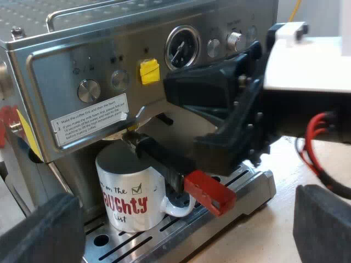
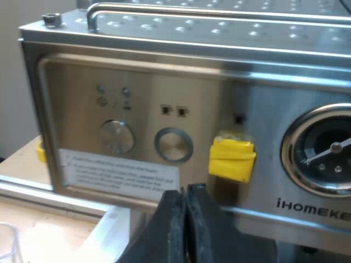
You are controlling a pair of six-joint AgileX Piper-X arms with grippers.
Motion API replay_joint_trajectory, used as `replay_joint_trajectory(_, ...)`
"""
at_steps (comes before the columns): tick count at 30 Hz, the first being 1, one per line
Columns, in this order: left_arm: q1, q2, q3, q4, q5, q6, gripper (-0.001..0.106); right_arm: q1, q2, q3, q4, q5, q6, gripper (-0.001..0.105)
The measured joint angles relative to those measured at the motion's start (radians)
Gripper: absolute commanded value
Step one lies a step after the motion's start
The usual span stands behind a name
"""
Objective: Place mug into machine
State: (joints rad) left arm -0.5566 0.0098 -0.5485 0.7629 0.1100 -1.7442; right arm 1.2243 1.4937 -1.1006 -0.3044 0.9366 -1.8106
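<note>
A white mug with red and black lettering stands upright on the drip tray of the espresso machine, under the locked-in metal holder. The holder's dark handle ends in red just past the mug's handle. My left gripper is open, its fingers wide apart and drawn back from the mug, holding nothing. My right gripper is shut on nothing, its tips close to the machine's panel just below the yellow button. It appears as a black gripper over the holder's handle.
The panel carries round knobs, a pressure gauge and a white instruction label. A rail runs along the machine's top. A clear glass edge stands on the wooden table beside the machine.
</note>
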Motion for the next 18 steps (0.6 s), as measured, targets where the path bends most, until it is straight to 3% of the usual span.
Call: replay_joint_trajectory(18,0.000,0.000,0.000,0.000,0.000,0.000,0.078,-0.139,0.021,-0.006,-0.022,-0.096,0.039,0.000)
